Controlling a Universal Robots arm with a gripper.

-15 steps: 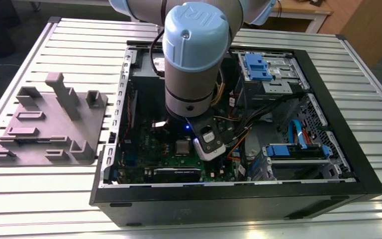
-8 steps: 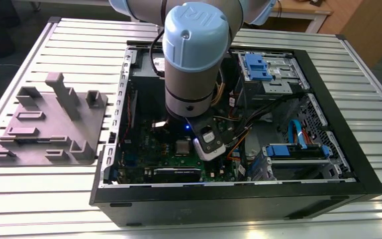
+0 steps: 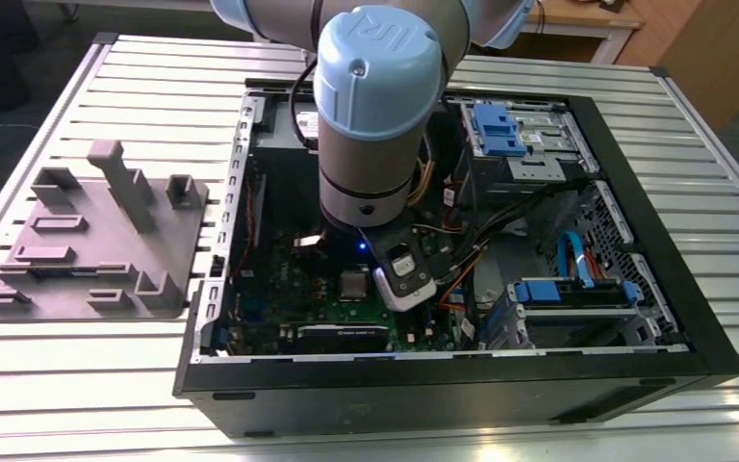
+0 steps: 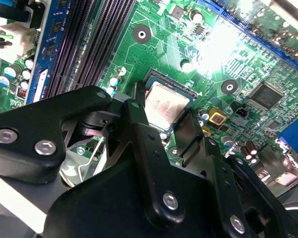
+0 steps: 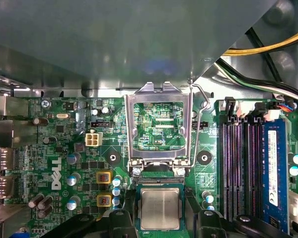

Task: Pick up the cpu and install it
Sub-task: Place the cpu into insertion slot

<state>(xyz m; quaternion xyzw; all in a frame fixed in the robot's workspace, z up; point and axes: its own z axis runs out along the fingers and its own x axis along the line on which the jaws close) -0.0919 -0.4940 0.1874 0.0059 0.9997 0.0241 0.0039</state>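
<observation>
The cpu is a small silver square with a greenish rim, lying level in the motherboard's socket, and it also shows in the second wrist view. My gripper is over it with a black finger hugging each of two opposite edges, shut on the chip. The open silver socket frame stands flipped up just beyond the chip. In the exterior view the arm reaches down into the computer case, and the cpu is a pale square under the wrist.
The open black computer case lies on a slatted metal table. A grey tray of holders sits to the exterior view's left. Black memory slots and a blue stick flank the socket. Cables run close by.
</observation>
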